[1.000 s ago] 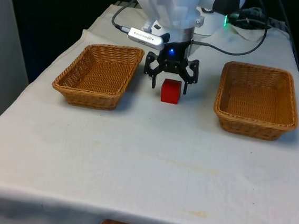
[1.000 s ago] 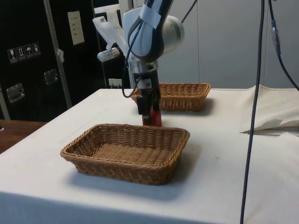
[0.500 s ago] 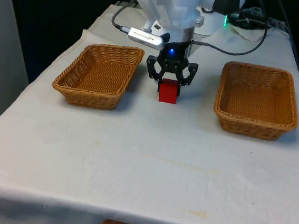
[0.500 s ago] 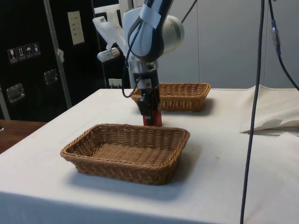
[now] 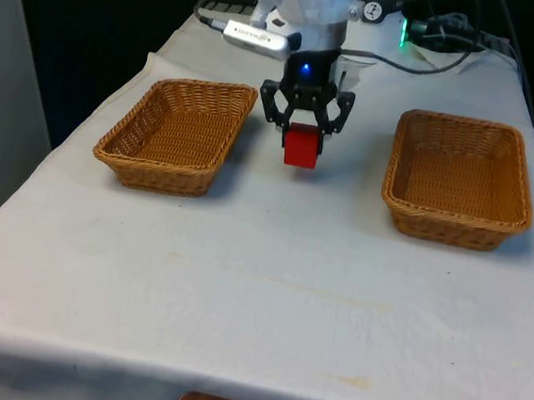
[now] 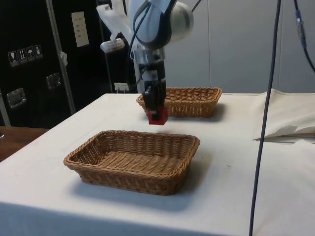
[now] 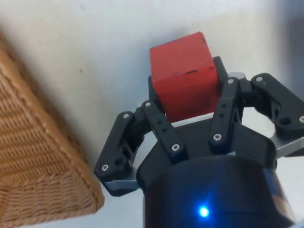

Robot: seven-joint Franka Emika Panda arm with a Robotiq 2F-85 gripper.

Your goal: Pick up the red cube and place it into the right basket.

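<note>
The red cube (image 5: pixel 300 149) hangs a little above the white cloth, between the two wicker baskets. My black gripper (image 5: pixel 301 137) is shut on it from above, with a finger on each side. From the side, the cube (image 6: pixel 157 117) is off the table and the gripper (image 6: pixel 156 111) points straight down. In the wrist view the cube (image 7: pixel 183 76) sits between the fingers of the gripper (image 7: pixel 187 102). The right basket (image 5: pixel 459 121) stands on the front view's right, with nothing in it. It is the nearer basket (image 6: pixel 147 135) in the side view.
The left basket (image 5: pixel 202 86) stands beside the gripper on the front view's left, and is the far one (image 6: pixel 197 90) in the side view. A basket's corner (image 7: pixel 42 156) lies close to the fingers. Cables (image 5: pixel 443 47) lie behind the right basket.
The open gripper has shut on the red cube and has lifted it off the cloth.
</note>
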